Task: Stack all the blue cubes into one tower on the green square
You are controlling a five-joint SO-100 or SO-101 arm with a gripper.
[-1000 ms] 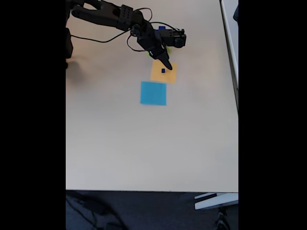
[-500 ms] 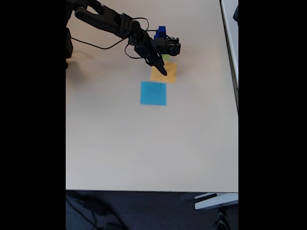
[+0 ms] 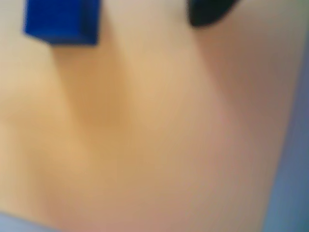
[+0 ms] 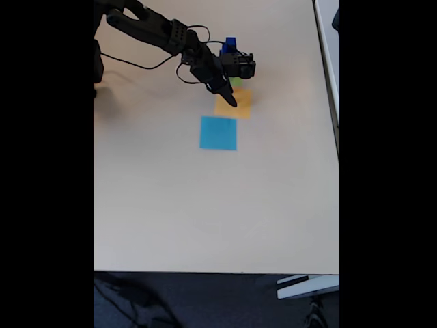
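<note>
A tower of blue cubes [image 4: 230, 46] stands at the far side of the table, behind my arm, over the green square [image 4: 236, 82], of which a sliver shows. My gripper [image 4: 232, 102] points down onto the orange square [image 4: 240, 104], its tip at the surface. In the wrist view a small blue cube [image 3: 63, 21] lies on the orange patch at top left, blurred, with a clear gap to one dark fingertip [image 3: 207, 12] at the top. Whether the jaws are open is not visible.
A light-blue square [image 4: 218, 132] lies just in front of the orange one. The beige table [image 4: 205, 205] stretches wide toward the near edge. A black cable [image 4: 147, 65] trails from the arm. The table's right edge runs close by.
The arm shifted slightly left and lowered, uncovering the cube tower behind it. The tiny cube seen on the orange square a second ago is now covered by the gripper tip.
</note>
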